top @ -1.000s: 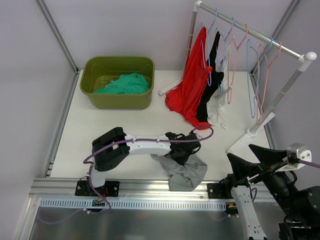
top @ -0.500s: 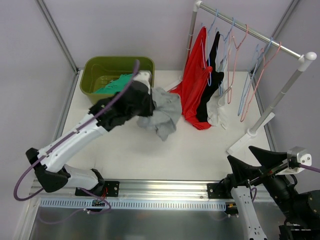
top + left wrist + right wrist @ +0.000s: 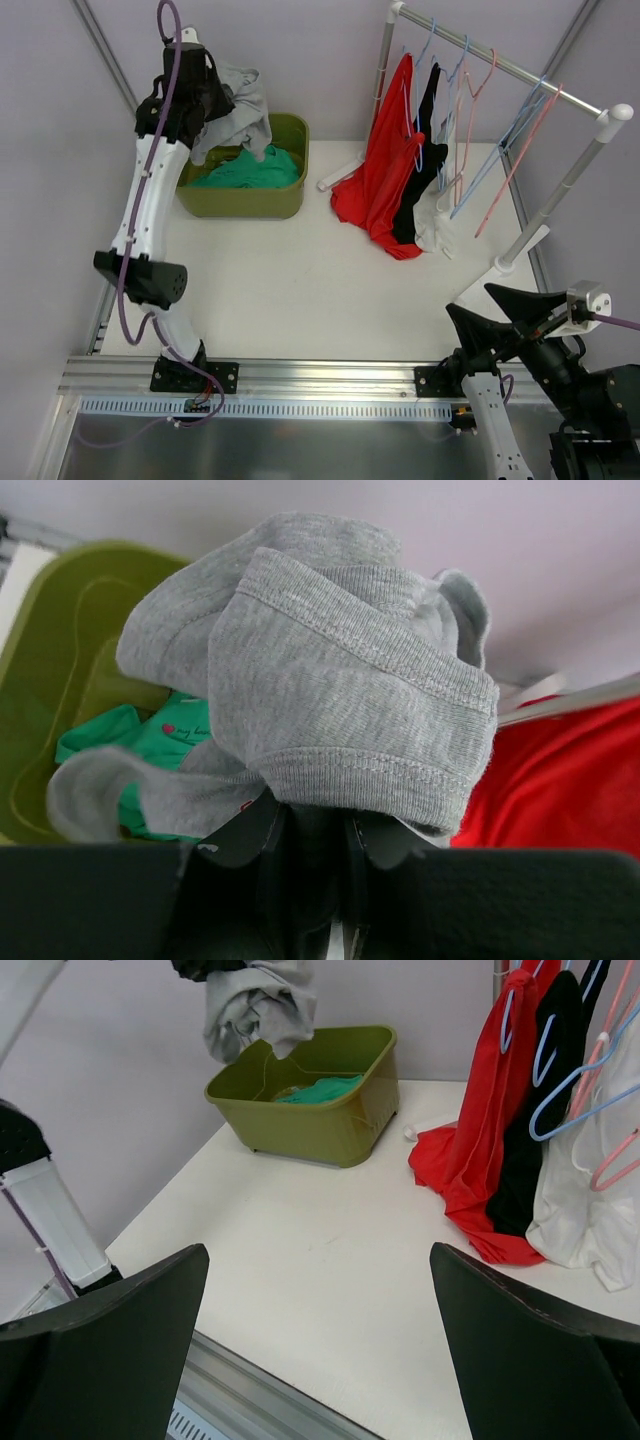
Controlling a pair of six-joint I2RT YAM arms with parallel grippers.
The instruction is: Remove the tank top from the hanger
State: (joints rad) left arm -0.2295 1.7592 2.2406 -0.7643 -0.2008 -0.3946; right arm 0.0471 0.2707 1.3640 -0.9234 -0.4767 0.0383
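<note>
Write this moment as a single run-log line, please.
left pincer: shut on grey tank top | position: above green bin | right pincer: open, empty

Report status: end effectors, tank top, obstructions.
Left end effector shut on grey tank top, above green bin. Right end effector open, empty. Green garment in bin; nothing blocking.

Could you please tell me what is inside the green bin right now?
A green garment lies in the bin; the hanging grey tank top covers part of its interior.
</note>
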